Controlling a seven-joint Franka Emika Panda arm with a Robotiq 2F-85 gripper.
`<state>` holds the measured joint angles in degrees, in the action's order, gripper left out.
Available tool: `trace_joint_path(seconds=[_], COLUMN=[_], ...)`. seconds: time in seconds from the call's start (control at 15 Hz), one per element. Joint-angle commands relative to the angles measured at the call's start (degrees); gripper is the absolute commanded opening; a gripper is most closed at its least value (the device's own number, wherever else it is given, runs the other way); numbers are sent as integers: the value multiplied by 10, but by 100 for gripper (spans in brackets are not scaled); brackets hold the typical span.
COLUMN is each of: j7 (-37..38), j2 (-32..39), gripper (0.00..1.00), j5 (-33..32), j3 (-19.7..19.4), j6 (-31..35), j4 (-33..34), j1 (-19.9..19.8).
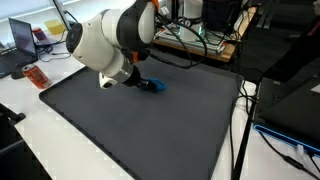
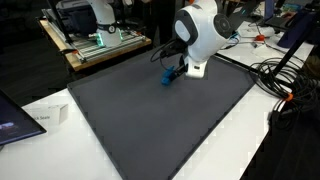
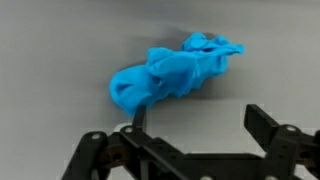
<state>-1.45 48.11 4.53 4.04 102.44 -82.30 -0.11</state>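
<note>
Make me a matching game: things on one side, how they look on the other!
1. crumpled bright blue cloth
2. big dark grey rectangular mat
3. black metal end effector
4. rounded white plastic robot arm

A. open, holding nothing
B. spread flat under the cloth
C. bunched up on the mat
D. bending down over the mat

Pairs: 1-C, 2-B, 3-A, 4-D

Crumpled blue cloth (image 3: 175, 75), perhaps a glove, just beyond wide-apart fingers (image 3: 262, 124)

Open grey mat (image 1: 130, 130) all round, crumpled blue cloth (image 3: 175, 75) just ahead of tool (image 3: 195, 125)
</note>
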Motion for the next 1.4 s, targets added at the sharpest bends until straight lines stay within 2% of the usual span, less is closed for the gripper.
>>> trace_joint_path(seconds=[0.0, 1.0, 1.07, 1.13, 1.33], j7=[6, -61, -69, -45, -46], j2=[-43, -172, -183, -143, -146], gripper=[100, 100, 100, 100, 100], j5=[48, 215, 203, 189, 188], j3=[2, 14, 8, 4, 5], j6=[52, 277, 301, 261, 267], j4=[-75, -308, -325, -265, -269], j1=[-19, -76, -70, -63, -63])
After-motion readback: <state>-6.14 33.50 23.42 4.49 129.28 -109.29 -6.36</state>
